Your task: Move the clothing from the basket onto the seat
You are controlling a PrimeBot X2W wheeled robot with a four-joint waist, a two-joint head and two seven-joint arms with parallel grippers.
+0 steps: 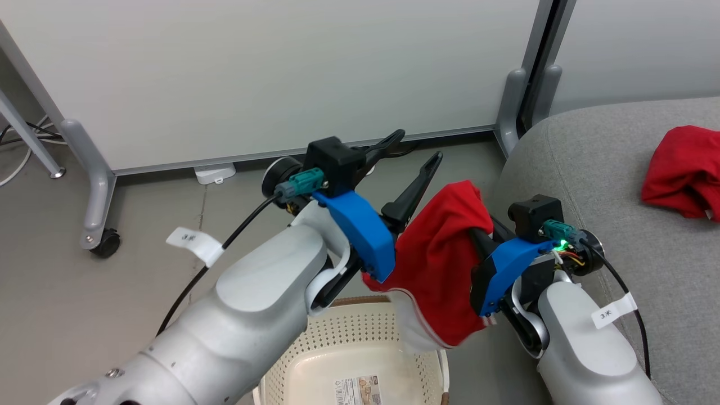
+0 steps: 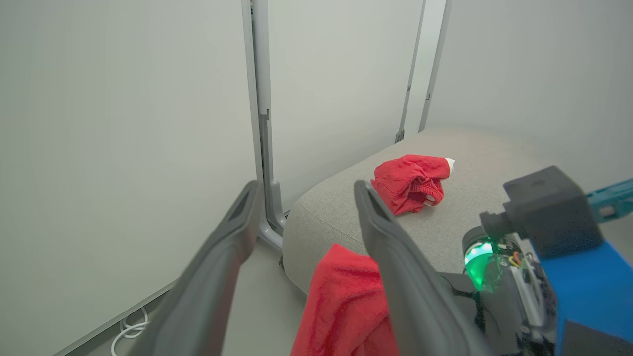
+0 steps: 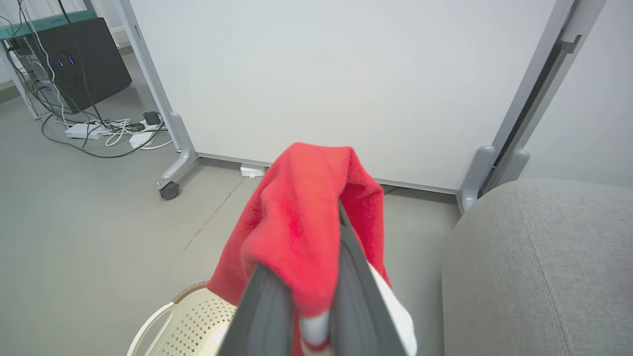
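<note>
Head view: second transfer under way. The right gripper point(image 1: 475, 236) is clamped on the red garment point(image 1: 439, 253), which hangs above the basket point(image 1: 349, 337), short of the seat point(image 1: 590, 169). The other garment point(image 1: 683, 169) already lies on the seat, at the picture's right edge. The left gripper point(image 1: 416, 147) is spread wide and empty.

Left wrist view: the cloth hangs just outside the open jaws.

Right wrist view: cloth drapes over the closed fingertips. Next, I'd say, swing right past the seat's edge, then release.
</note>
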